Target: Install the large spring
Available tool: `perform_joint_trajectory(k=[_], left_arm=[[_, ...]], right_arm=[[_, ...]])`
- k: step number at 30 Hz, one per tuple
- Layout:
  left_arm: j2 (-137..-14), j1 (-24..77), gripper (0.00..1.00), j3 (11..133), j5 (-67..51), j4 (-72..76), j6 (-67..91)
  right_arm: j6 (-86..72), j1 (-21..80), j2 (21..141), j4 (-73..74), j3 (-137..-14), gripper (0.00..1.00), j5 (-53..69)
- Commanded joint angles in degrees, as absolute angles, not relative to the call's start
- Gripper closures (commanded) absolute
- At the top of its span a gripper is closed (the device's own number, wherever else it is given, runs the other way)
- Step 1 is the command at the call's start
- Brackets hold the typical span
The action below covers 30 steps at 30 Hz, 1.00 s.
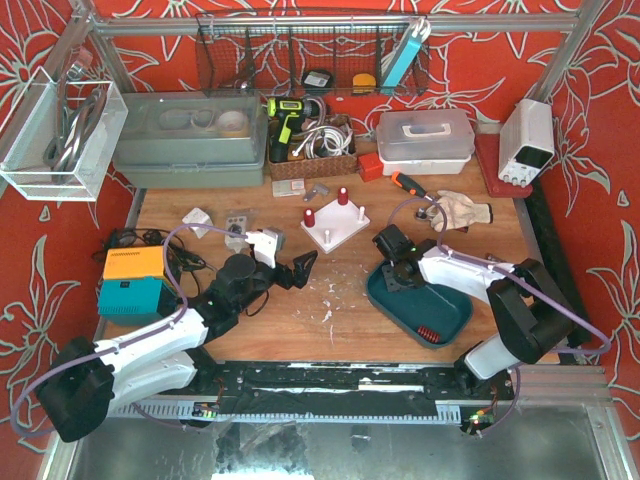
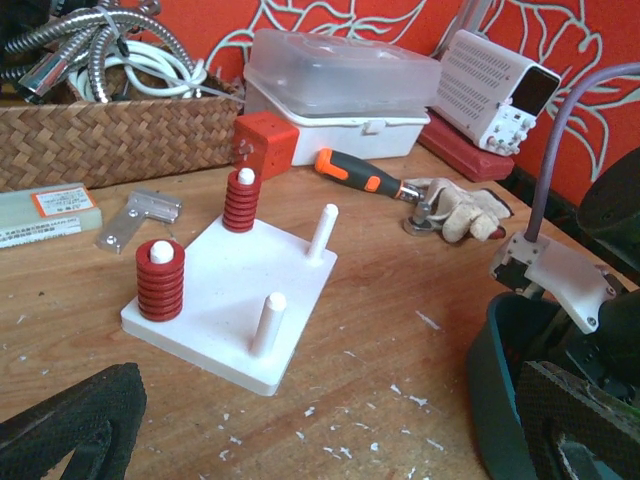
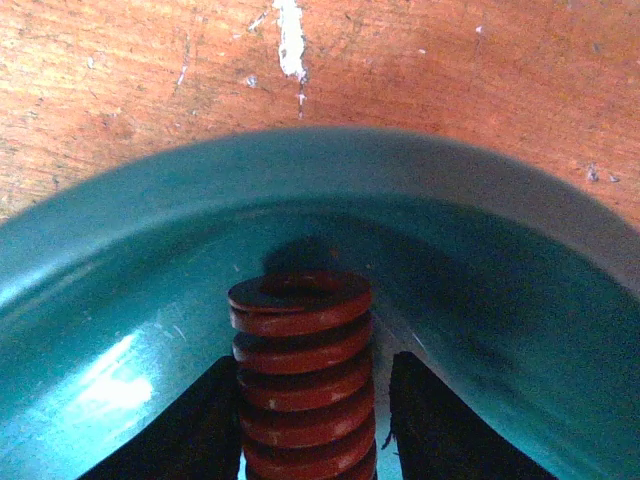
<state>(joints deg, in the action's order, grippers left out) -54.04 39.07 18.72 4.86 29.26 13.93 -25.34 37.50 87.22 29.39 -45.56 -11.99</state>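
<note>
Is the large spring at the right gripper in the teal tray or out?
In the tray: its teal wall curves around the spring between the fingers.

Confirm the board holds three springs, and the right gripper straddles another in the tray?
The board holds two springs, not three; the left wrist view shows two pegs bare. The right gripper does straddle another spring in the tray.

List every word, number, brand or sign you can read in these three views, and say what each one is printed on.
No text in any view can be read with certainty.
The orange-and-white label on the flat box carries print that is too small and blurred to read.
The bench power supply has a dark display, and its panel markings are too small to read.
The right wrist view shows no text.
</note>
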Motion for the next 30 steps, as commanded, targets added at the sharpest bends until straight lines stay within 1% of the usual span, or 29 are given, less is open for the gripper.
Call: perform_joint_trajectory(k=[1,4,8,13,17,21,26,30], left_arm=[[-54.37,39.29,0.00,19.04,5.77,30.26,13.31],[-54.01,39.29,0.00,19.03,5.45,30.18,13.32],[-54.47,39.29,0.00,18.50,6.67,30.63,13.12],[-55.69,39.29,0.00,19.76,6.35,29.54,13.22],[-56.02,39.29,0.00,19.52,6.70,29.71,13.22],[-57.17,39.29,0.00,19.64,7.37,29.79,13.26],[-58.56,39.29,0.00,20.27,7.58,28.97,13.99],[-57.68,39.29,0.00,20.88,8.88,26.55,14.80]], right_arm=[[-26.48,37.05,88.88,30.14,-44.60,0.58,-12.74],[-26.03,37.03,87.55,29.87,-44.37,0.64,-12.87],[-25.76,37.01,84.00,28.17,-42.98,0.76,-13.53],[-24.90,36.96,78.95,28.12,-42.59,0.84,-15.04],[-24.71,37.04,73.02,29.98,-42.64,0.90,-17.51],[-23.27,37.02,65.01,30.27,-42.31,0.99,-17.69],[-17.73,37.02,56.43,25.42,-40.97,1.00,-14.04],[-15.14,37.14,53.47,23.22,-41.92,1.00,-11.43]])
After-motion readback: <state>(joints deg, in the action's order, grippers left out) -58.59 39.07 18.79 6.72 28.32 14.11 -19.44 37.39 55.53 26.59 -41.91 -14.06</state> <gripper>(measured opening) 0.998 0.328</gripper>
